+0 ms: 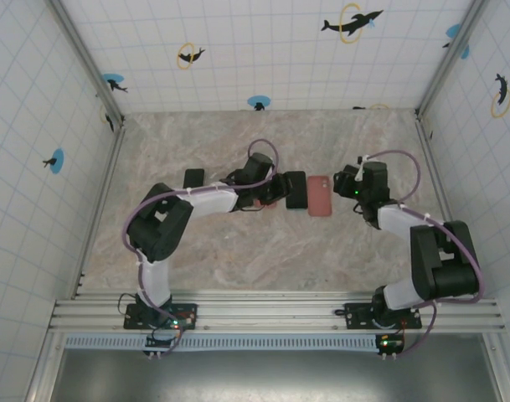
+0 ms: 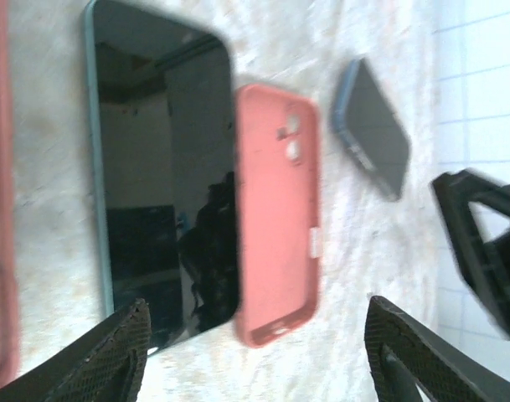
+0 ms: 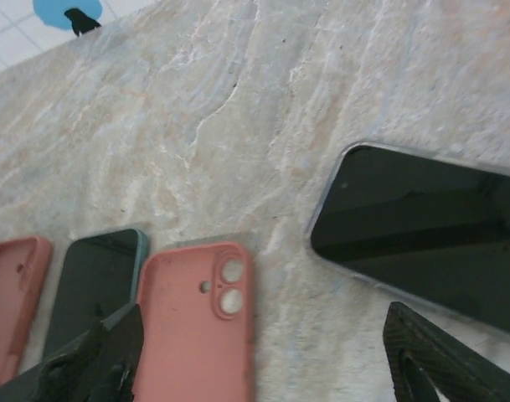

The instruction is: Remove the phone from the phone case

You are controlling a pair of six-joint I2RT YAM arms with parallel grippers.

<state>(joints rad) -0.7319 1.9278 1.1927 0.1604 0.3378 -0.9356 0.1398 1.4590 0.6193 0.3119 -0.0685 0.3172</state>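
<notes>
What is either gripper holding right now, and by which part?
Nothing. The left gripper and right gripper are both open; the phone and pink case lie free on the table.

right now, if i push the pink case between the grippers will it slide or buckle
Likely slides: the pink case lies flat on the marble table and looks like a light, empty shell. It may flex if pinched: it seems thin soft rubber with open camera holes. Flat, so it shouldn't roll.

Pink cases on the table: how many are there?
2. One pink case lies just right of the black phone mid-table; the other pink case lies left of that phone, partly under the left arm. More may be hidden.
</notes>
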